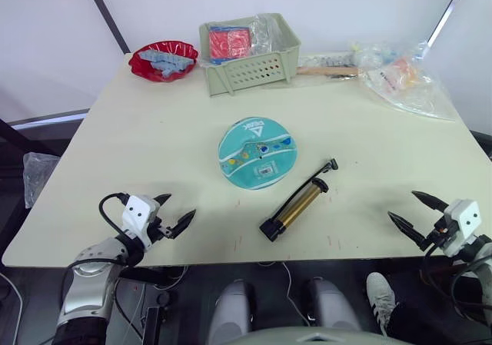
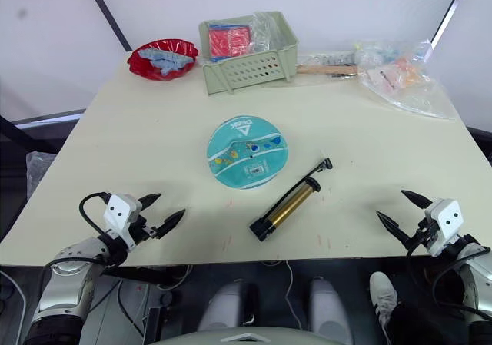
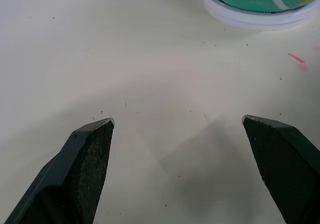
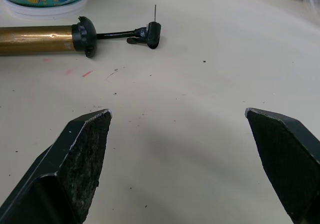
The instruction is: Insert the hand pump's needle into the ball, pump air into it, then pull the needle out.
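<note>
Ball (image 1: 256, 161), teal and flattened, rests on a white ring (image 3: 250, 20) near the middle of the pale table (image 1: 154, 145); the ring is plain in the left wrist view. Far of it stands a green basket (image 1: 250, 70), with a red dish (image 1: 163, 59) to its left and clear bags (image 1: 403, 80) at the far right. Hand pump (image 1: 298, 209) lies on its side just near-right of the ball, apart from it. Right wrist view picks out the needle (image 4: 155, 12), standing upright from its black fitting. Left gripper (image 1: 172, 213) and right gripper (image 1: 415, 213) hover at the near edge, fingers spread wide, holding nothing
</note>
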